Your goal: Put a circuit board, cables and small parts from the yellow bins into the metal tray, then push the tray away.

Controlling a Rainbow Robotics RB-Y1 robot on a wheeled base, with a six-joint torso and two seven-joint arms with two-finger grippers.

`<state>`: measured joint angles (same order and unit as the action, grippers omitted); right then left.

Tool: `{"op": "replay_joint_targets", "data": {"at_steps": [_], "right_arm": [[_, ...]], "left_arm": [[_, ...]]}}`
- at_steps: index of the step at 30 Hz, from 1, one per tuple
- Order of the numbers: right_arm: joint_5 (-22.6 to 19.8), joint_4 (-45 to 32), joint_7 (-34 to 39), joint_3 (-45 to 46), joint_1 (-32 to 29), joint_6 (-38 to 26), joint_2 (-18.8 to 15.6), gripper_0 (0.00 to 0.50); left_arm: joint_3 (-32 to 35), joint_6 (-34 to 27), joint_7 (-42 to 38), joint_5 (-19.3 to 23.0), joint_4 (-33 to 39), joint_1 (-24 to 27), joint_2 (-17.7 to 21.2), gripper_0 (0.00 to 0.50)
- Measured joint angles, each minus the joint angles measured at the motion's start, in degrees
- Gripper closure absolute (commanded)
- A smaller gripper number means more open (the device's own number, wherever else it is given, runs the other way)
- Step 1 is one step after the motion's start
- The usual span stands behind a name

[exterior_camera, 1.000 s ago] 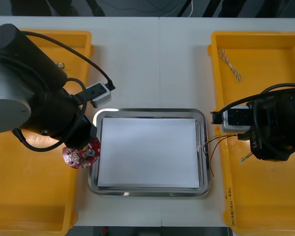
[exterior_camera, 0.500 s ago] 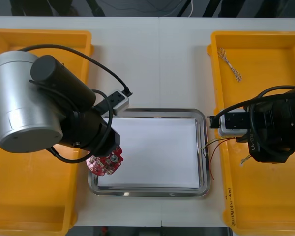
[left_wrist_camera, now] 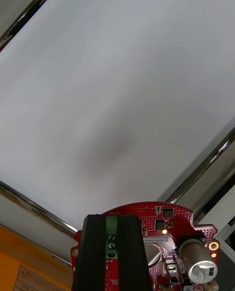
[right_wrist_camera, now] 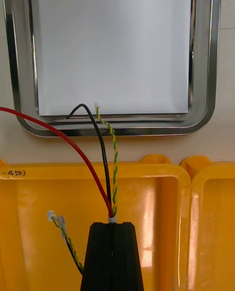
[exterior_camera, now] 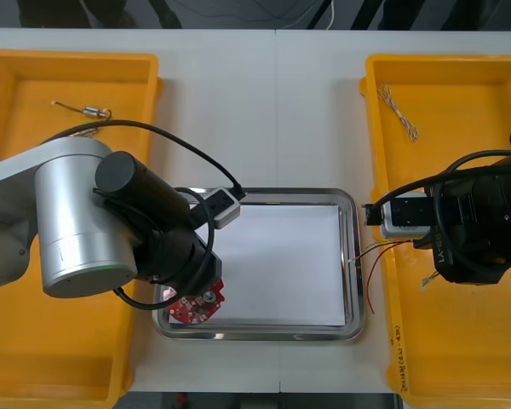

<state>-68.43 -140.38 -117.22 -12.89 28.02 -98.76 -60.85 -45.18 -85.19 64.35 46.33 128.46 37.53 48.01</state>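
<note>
**Board over the tray's near-left corner, cables held at its right rim**

The left pincer (left_wrist_camera: pixel 111 220), clamped narrow on the rigid, round red circuit board (exterior_camera: pixel 196 305), holds it just above the white lining inside the shiny metal tray (exterior_camera: pixel 264 192), so the drop should be straight down. The right pincer (right_wrist_camera: pixel 112 227) pinches thin, limp cables (right_wrist_camera: pixel 116 168) over the right yellow bin (exterior_camera: pixel 460 102). They run lengthwise toward the tray, loose ends reaching over its rim.
</note>
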Motion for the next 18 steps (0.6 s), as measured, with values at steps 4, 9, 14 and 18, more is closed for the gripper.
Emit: {"op": "replay_joint_targets", "data": {"at_steps": [4,9,14,18], "right_arm": [[0.0,0.0,0.0,0.0,0.0,0.0,0.0,0.500],[0.0,0.0,0.0,0.0,0.0,0.0,0.0,0.500],[0.0,0.0,0.0,0.0,0.0,0.0,0.0,0.500],[0.1,0.0,0.0,0.0,0.0,0.0,0.0,0.500]], "left_arm": [[-1.7,2.2,0.0,-1.5,-1.5,0.0,0.0,0.500],[-4.0,5.0,0.0,-2.8,-3.8,0.0,0.0,0.500],[-6.2,8.2,0.0,-4.8,-5.9,0.0,0.0,0.500],[-7.5,9.8,0.0,-5.3,-7.2,0.0,0.0,0.500]]}}
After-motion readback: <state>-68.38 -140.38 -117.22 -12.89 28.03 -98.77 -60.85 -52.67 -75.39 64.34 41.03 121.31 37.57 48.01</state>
